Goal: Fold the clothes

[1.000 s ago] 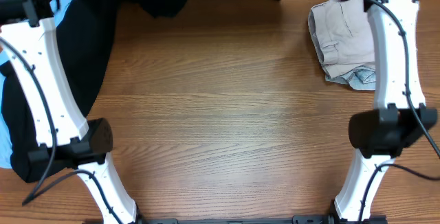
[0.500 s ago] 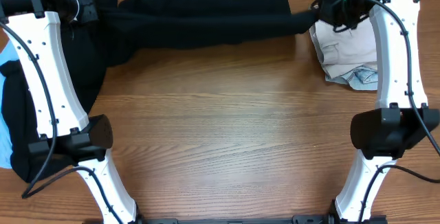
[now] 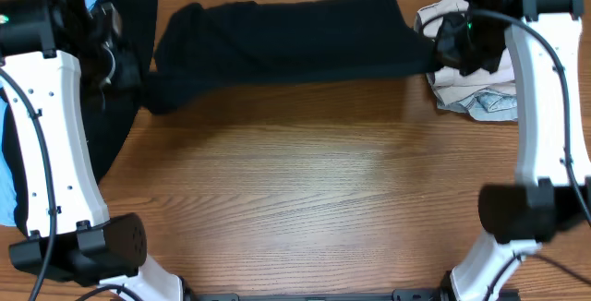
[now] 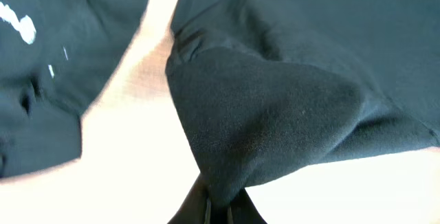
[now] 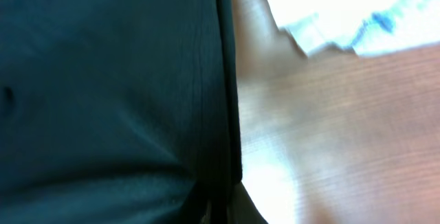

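Left arm point(image 3: 55, 135): extended from its near-side base toward the far left, white links nearly in line. Left gripper point(image 3: 113, 59): jaws closed, pinching a fold of the black garment point(image 3: 295, 38). Right arm point(image 3: 540, 107): extended likewise toward the far right. Right gripper point(image 3: 454, 47): jaws closed on the garment's opposite end. The two grippers are well apart.

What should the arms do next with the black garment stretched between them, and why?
Probably draw the black garment toward the bare middle of the table and lower it flat. The left gripper and right gripper each pinch an end, it spans the far edge, and its right end sits by the beige clothes.
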